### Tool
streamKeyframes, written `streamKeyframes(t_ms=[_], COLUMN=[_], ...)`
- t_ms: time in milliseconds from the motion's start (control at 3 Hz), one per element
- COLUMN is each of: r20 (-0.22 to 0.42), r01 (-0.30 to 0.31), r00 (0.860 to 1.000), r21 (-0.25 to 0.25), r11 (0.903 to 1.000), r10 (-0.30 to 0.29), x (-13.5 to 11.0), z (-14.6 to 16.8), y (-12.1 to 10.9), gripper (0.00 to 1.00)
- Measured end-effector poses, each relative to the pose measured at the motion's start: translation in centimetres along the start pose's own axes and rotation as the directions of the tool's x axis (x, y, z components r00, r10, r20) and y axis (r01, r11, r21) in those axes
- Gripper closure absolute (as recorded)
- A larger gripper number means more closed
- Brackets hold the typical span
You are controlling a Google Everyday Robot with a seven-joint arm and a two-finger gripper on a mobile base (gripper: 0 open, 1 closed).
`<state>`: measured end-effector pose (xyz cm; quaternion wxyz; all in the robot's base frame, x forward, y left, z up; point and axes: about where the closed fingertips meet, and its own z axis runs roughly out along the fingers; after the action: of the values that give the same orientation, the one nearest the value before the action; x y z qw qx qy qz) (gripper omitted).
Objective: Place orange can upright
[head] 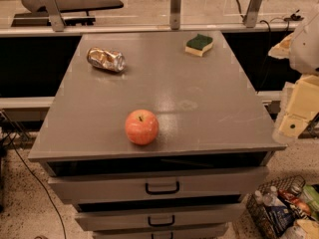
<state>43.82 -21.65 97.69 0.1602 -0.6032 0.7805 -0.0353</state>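
Task not begun: small dented orange-copper and silver metal can (105, 59) lies on side, far-left of grey surface (199, 93). Cream gripper (293, 125) off right edge, well apart; fully open. Grasp and uprighting remain.

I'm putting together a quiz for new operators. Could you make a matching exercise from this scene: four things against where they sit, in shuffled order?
Things:
1. orange can
2. apple
3. sponge
4. tool

Places:
A. near the front edge, about centre
B. beyond the right edge of the cabinet top
C. far left, lying on its side
D. far right

Pairs: 1-C, 2-A, 3-D, 4-B
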Motion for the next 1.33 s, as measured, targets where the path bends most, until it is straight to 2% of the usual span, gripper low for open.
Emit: streamKeyframes(t_ms=[333,667,1000,1333], r20=[0.000,0.049,0.136,0.234], r01=[0.000,0.015,0.027,0.025], r00=[1.000,0.999,0.990,0.972], r21=[0.000,0.004,0.008,0.011], r11=[1.0000,0.9999,0.9996,0.9996], r10=[0.000,-0.015,-0.028,-0.027], x=[0.0,-3.7,-9.2,-14.6], z=[0.0,1.6,3.7,5.2], y=[0.0,-1.8,-4.8,-7.4], gripper=[0.00,0.00,0.00,0.00])
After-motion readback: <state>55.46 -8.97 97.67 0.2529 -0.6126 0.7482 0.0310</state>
